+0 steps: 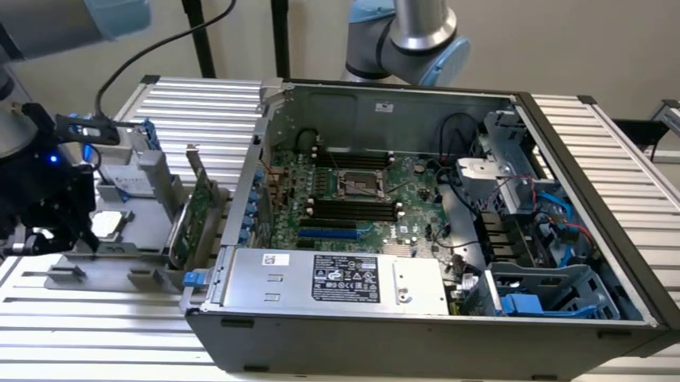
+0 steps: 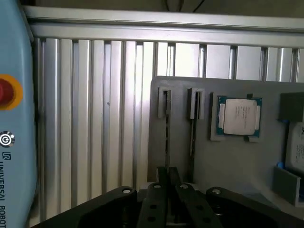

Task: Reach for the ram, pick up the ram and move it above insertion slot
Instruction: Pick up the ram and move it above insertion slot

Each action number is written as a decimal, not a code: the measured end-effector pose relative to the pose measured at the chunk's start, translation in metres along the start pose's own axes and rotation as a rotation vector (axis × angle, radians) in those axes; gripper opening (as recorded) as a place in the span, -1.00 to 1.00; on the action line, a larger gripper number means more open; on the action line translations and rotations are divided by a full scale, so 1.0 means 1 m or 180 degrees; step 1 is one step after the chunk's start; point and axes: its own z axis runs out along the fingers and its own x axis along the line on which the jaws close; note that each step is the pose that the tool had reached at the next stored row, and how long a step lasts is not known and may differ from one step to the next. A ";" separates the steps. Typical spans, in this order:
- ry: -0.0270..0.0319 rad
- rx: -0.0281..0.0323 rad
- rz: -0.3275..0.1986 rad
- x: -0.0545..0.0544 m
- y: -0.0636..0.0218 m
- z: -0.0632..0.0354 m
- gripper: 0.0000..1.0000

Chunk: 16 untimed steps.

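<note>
The ram point(image 2: 167, 135) stands edge-on as a thin dark strip in one of two narrow slots of a grey fixture point(image 2: 228, 161), on the ribbed table at the exterior view's left. The slot beside it is empty. My black gripper point(image 2: 168, 174) point(image 1: 41, 235) hovers over the fixture's near end, in line with the ram. Its fingers stand together with nothing visibly between them. The motherboard's black memory slots point(image 1: 351, 208) lie inside the open computer case point(image 1: 595, 239), well off to the exterior view's right of the gripper.
A broad green expansion card point(image 1: 197, 216) stands upright between fixture and case. A processor chip point(image 2: 239, 116) rests on the fixture. A light-blue Universal Robots part with a red button point(image 2: 9, 90) is beside the table. A second arm point(image 1: 420, 40) stands behind the case.
</note>
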 end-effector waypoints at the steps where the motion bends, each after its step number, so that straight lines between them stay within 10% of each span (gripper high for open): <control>1: 0.0000 0.0000 0.0000 0.000 -0.0011 -0.0045 -0.73; 16: -0.0074 0.0002 -0.0007 0.000 -0.0567 -0.0619 -0.73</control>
